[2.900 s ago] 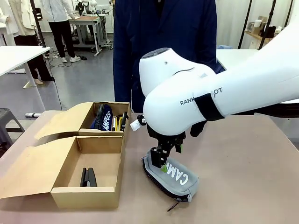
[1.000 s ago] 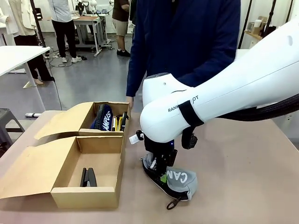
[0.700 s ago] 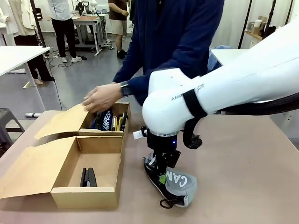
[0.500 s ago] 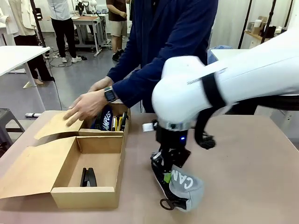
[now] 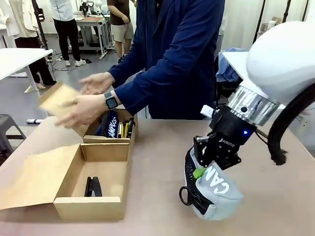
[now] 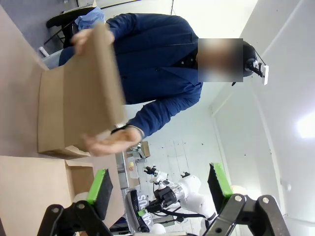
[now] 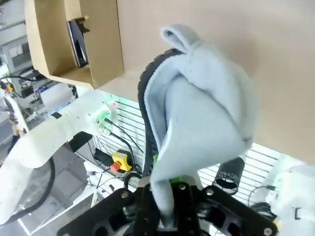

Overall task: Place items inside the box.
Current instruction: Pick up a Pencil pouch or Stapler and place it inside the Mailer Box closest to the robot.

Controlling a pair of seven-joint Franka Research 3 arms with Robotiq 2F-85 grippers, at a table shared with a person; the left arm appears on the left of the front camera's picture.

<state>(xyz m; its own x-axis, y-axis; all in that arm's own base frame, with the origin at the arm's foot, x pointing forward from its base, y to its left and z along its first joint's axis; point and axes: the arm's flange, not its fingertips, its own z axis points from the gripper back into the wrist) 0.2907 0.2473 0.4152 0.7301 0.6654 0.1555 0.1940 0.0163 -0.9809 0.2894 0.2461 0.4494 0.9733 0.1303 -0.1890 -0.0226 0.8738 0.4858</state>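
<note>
My right gripper (image 5: 199, 170) is shut on the top edge of the grey "CAMPUS" pencil case (image 5: 215, 191), which hangs just above the table, right of the boxes. In the right wrist view the grey case (image 7: 203, 110) droops from the shut gripper (image 7: 170, 194). The near open cardboard box (image 5: 92, 207) holds a black stapler (image 5: 92, 187), also seen as the stapler (image 7: 77, 35). The far box (image 5: 111, 139) holds the navy pencil case (image 5: 109, 125) and other small items. My left gripper (image 6: 160, 189) is open and holds nothing.
A person in a dark blue jacket leans over the far side of the table. Both hands (image 5: 84, 109) hold up the far box's lid flap (image 5: 58, 101), also seen as the flap (image 6: 81, 101). Bare tabletop (image 5: 157, 162) lies between the boxes and the hanging case.
My right arm has swung to the right and lifted the grey case off the table. The person's hands have raised the far box's flap from the table.
</note>
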